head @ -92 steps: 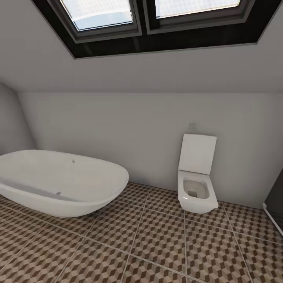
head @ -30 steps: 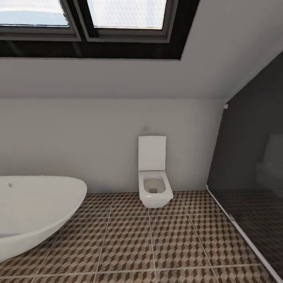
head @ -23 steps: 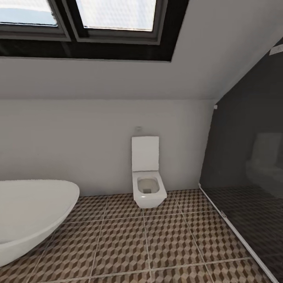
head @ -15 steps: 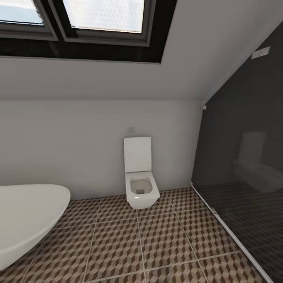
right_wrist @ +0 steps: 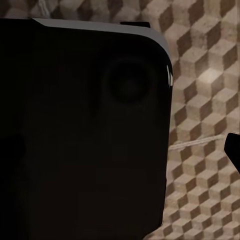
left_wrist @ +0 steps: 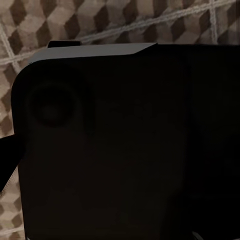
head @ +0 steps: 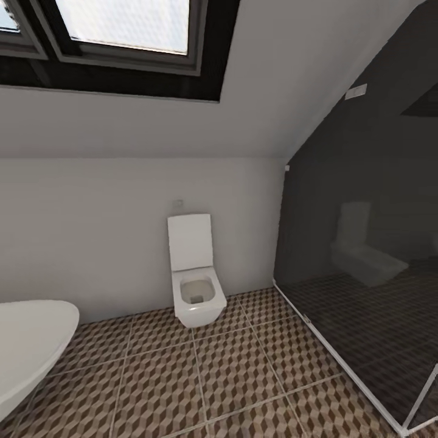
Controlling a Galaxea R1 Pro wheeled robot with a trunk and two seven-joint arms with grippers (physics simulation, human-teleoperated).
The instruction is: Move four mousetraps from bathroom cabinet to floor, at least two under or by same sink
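Change: my head camera has turned right; toilet and bathtub sit further left.
Bathroom floor: cube-pattern tiles.
Obstacle: dark glass shower screen at right.
Grippers: I cannot tell their state; a black body blocks both wrist cameras.

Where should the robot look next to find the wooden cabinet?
Probably keep turning right. The head view shows the white wall-hung toilet, the white bathtub's end, the dark glass shower screen and the cube-patterned tiled floor; no cabinet or mousetraps yet.
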